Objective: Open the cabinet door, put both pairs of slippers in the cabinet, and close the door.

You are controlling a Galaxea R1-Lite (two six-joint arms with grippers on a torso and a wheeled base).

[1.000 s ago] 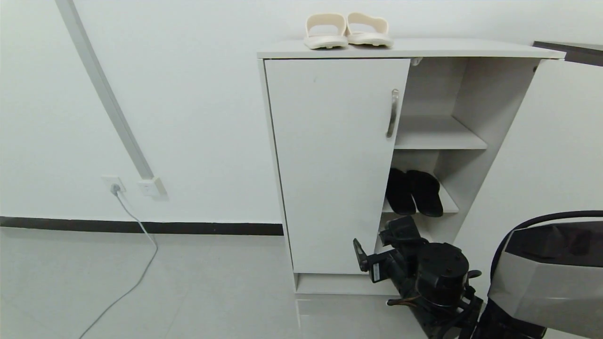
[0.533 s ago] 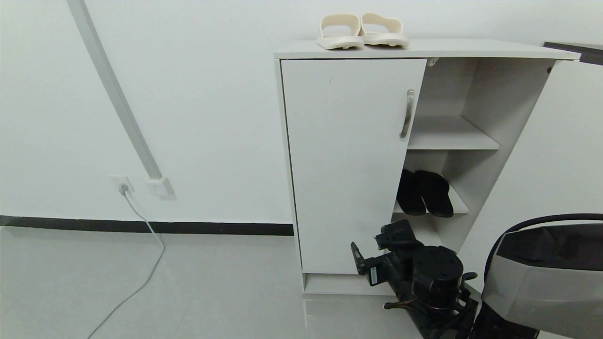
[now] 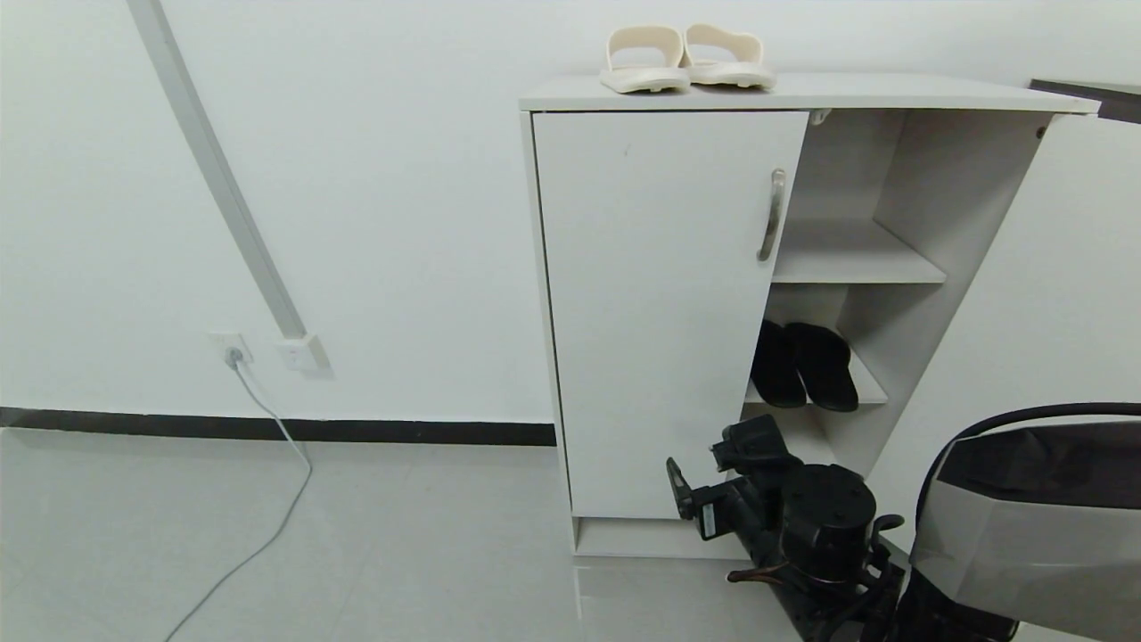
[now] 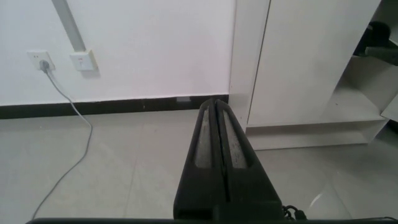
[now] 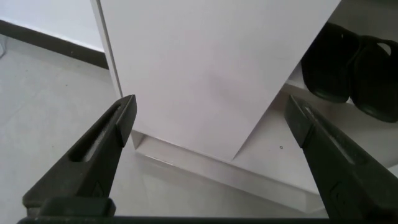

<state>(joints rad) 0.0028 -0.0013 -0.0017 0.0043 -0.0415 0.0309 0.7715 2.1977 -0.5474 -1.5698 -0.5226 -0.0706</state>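
Found the beige slippers (image 3: 685, 59) sitting on top of the cabinet (image 3: 891, 92), outside it, and the black slippers (image 3: 802, 366) already lying side by side on the middle shelf (image 3: 866, 385) behind the open right door (image 3: 1043, 294). Noted the left door (image 3: 660, 312) closed, and the upper shelf (image 3: 847, 259) as a likely spot for the beige pair. Judged the main hazard to be the long reach from low down to the cabinet top, with a chance of clipping the left door's handle (image 3: 771, 214) or the open door's edge on the way up, or of nudging the beige pair backward through a shallow pinch catching one slipper only. Flagged also a possible early door closure, leaving the beige pair out. Recorded the right arm (image 3: 802, 517) folded low before the cabinet's base, close to the left door's lower corner, with the right gripper (image 5: 210, 106) spread wide and holding nothing. Recorded the left gripper (image 4: 215, 109) pressed closed, empty, aimed at the floor (image 4: 124, 162) beside the cabinet.
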